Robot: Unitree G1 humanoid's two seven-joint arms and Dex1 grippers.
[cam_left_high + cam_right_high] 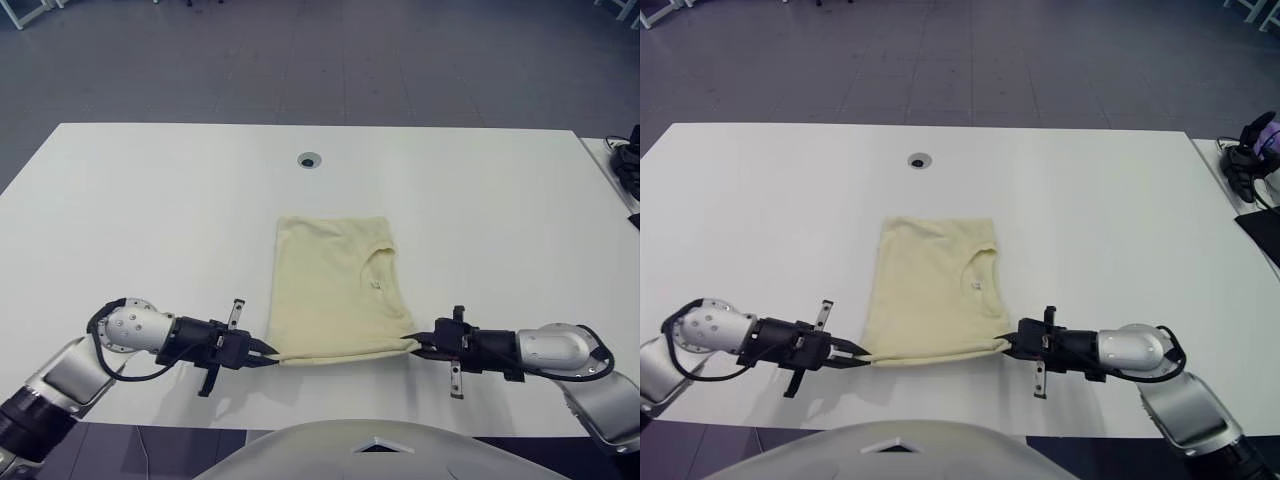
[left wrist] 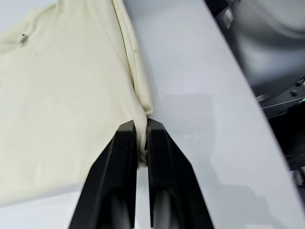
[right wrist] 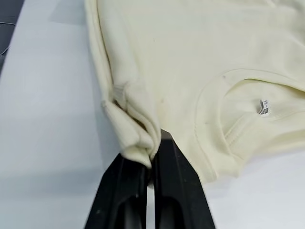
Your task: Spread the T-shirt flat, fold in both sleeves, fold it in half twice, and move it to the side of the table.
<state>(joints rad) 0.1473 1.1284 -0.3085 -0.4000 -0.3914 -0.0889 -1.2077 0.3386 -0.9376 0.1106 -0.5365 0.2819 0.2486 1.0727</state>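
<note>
Pale yellow T-shirt, sleeves folded in, center frame on white table. My left gripper + right gripper both clamped tight on near-edge corners, lower middle. Looks soft, light, floppy imo, so pinch thru all layers at corners or fold sags.

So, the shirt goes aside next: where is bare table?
Bare table flanks the T-shirt left and right; behind it, just a cable hole. The near edge is crowded: left hand and right hand pinch its corners.
</note>
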